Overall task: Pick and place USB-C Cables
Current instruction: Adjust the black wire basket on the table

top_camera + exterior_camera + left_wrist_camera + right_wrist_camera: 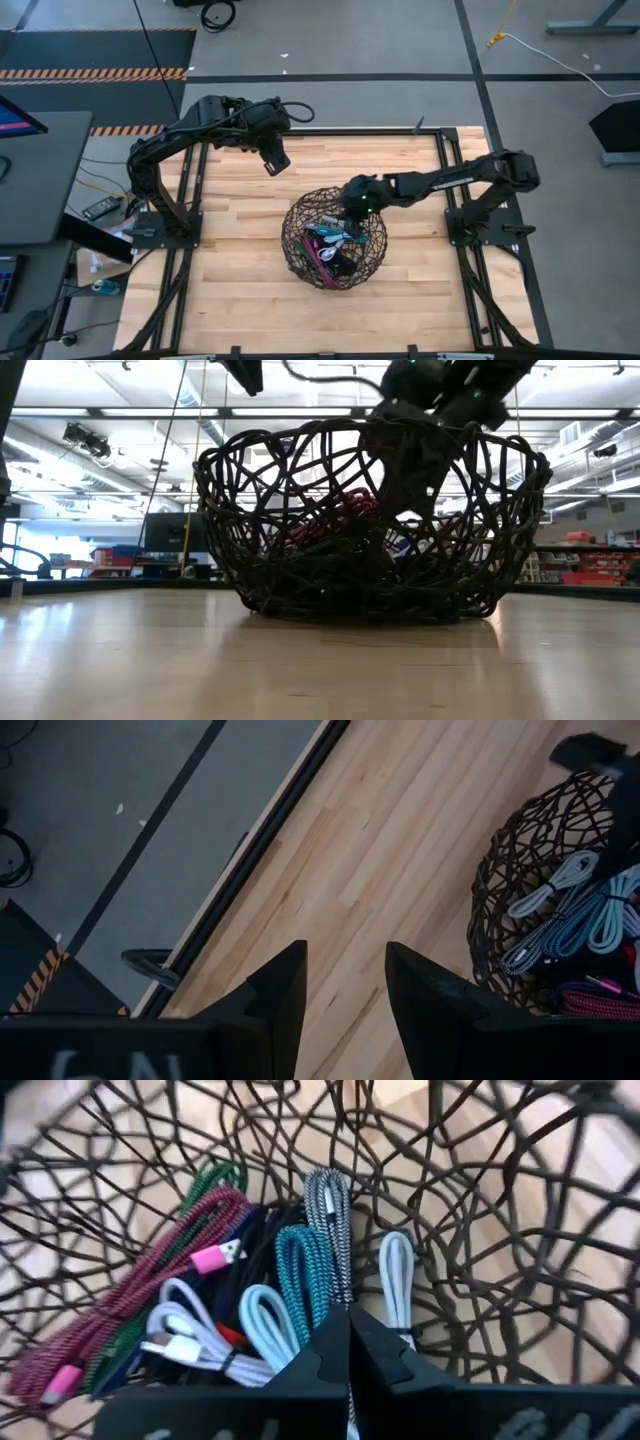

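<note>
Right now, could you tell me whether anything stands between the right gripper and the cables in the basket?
Nothing visible does. The right gripper, shut, is already inside the wire basket, directly over the coiled cables. The left gripper waits over bare table beside the basket.

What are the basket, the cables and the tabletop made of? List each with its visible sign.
Basket: dark, matte tangled strands with open gaps; likely wire or wicker.
Cables: braided fabric sheathing, shown by speckled woven patterns; some smooth white, probably plastic.
Tabletop: light wood planks, visible grain and seams, slight sheen.
</note>
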You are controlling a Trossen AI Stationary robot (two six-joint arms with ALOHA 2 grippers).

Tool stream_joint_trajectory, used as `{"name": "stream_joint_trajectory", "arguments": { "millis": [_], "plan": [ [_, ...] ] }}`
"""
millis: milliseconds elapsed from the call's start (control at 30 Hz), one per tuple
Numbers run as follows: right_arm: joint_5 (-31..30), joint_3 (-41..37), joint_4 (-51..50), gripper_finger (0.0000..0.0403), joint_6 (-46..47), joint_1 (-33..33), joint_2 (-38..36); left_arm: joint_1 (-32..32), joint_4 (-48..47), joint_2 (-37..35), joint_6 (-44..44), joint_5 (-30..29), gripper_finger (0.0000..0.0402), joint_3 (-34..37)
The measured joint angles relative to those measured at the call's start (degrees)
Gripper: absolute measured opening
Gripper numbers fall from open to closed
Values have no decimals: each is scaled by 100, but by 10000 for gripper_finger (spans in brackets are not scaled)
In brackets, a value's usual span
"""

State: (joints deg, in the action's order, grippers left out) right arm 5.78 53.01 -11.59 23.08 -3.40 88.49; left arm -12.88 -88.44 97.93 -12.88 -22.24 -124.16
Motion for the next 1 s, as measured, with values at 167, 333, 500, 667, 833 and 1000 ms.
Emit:
{"name": "stream_joint_trajectory", "arguments": {
  "millis": [167, 333, 500, 667, 833, 1000],
  "plan": [
    [14, 7, 467, 0, -244, -113, 397, 0, 4, 0, -1, 0, 144, 0],
    [164, 5, 756, 0, -460, -299, 520, 0, 8, 0, -63, 0, 144, 0],
    [200, 25, 893, 0, -684, -583, 535, 0, 14, 0, -153, 0, 144, 0],
    [209, 52, 948, 0, -932, -806, 529, 0, 24, 0, -155, 0, 144, 0],
    [225, 57, 966, 0, -1099, -1010, 527, 0, 30, 0, -155, 0, 144, 0],
    [220, 59, 1012, 0, -1279, -1184, 527, -2, 31, 0, -155, 0, 144, 0]
  ]
}}
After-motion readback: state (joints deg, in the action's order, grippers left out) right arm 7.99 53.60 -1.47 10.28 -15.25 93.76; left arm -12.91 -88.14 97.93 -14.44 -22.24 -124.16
